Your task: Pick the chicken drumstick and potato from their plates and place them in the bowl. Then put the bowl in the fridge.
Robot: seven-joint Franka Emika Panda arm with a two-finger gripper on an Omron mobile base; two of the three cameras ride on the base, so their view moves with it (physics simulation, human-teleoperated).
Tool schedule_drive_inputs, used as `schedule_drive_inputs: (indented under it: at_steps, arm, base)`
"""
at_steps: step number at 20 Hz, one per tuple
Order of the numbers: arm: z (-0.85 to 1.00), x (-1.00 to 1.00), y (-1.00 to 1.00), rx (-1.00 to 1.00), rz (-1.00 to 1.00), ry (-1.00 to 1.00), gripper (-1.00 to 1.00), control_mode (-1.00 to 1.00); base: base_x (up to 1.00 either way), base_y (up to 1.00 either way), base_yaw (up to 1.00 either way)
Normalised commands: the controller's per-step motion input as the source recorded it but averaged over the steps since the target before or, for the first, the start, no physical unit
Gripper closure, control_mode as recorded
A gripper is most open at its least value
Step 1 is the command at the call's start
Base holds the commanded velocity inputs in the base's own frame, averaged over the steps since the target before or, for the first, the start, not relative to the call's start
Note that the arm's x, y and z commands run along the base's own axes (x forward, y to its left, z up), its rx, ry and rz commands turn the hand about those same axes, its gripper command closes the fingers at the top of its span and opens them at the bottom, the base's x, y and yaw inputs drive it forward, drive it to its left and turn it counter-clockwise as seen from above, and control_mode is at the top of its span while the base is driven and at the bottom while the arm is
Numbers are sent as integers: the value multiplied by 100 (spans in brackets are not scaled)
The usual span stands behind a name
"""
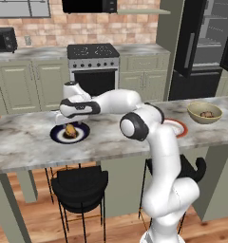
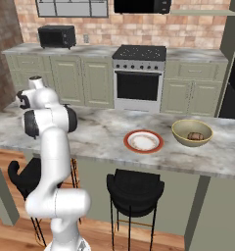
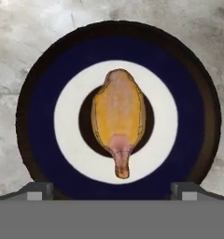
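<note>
The tool (image 3: 112, 190) hangs directly above the navy-rimmed plate (image 3: 39, 116) on the marble worktop (image 1: 21, 140). Its two fingertips (image 3: 39, 190) stand wide apart near either edge of the plate, holding nothing. The chicken drumstick (image 3: 118, 119) lies on the plate's dark centre, midway between the fingertips, its thin bone end pointing toward the tool and its broad end away. In the left base view the drumstick (image 1: 71, 131) sits just below the hand. Further along the worktop, the orange-red-rimmed plate (image 2: 143, 141) sits with nothing on it, and beside it the tan bowl (image 2: 192, 132) holds a brownish item, probably the potato (image 2: 195, 136).
</note>
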Motion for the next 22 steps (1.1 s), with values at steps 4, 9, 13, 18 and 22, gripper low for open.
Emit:
schedule_drive_inputs:
  at_steps: [4, 9, 13, 18, 22]
  arm:
    - [-22, 44, 2, -2, 0, 0, -100, -100]
    - [-26, 34, 6, 0, 0, 2, -100, -100]
    - [-29, 29, 11, 0, 0, 4, -100, -100]
    - [-29, 14, 9, -1, 0, 6, -100, -100]
    - [-30, 0, 6, -4, 0, 6, -100, -100]
  base:
    - [0, 0, 0]
    - [0, 0, 0]
    - [0, 0, 0]
    - [0, 0, 0]
    - [0, 0, 0]
